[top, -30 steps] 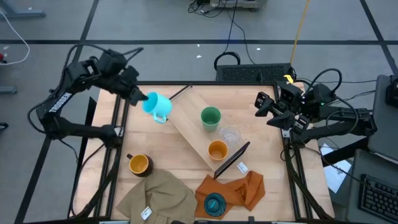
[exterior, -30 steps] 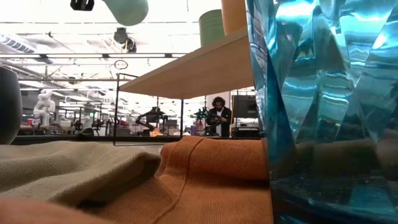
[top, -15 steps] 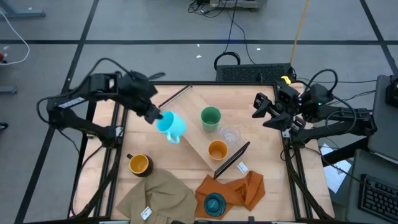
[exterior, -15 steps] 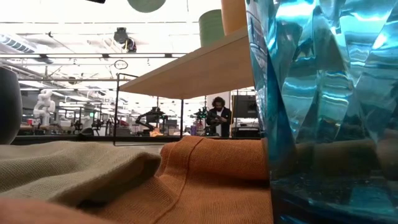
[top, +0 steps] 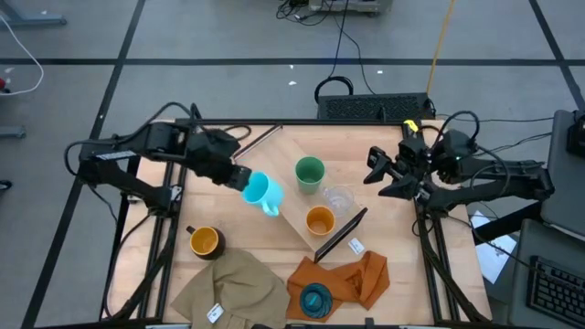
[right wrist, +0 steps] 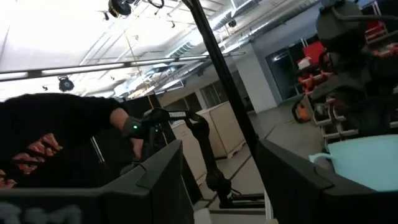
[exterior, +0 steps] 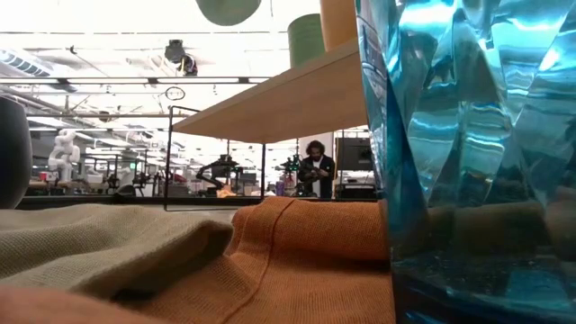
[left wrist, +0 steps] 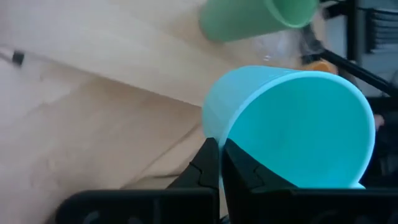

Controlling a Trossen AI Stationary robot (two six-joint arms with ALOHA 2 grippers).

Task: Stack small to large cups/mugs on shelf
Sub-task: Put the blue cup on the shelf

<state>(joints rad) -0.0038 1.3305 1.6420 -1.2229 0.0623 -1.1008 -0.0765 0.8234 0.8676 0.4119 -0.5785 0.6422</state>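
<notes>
Light-blue mug (top: 263, 191) pinched at its rim by the left gripper (top: 239, 176), over the shelf (top: 291, 210) (right gripper (top: 382, 174) waits, fingers spread); next, set it beside the green cup (top: 309, 173).

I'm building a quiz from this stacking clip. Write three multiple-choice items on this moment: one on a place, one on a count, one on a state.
1. Where is the ribbed teal cup?
A. on the shelf
B. on the orange cloth
C. in the right claw

2. How many cups stand on the shelf?
A. one
B. three
C. five

3. What is the left claw doing?
A. hanging open
B. shut on the light-blue mug
C. resting on a cloth

Answers:
1 B: the ribbed teal cup sits on the orange cloth.
2 B: green cup, clear tumbler and orange cup stand on the shelf.
3 B: the left claw pinches the light-blue mug at its rim.
</notes>
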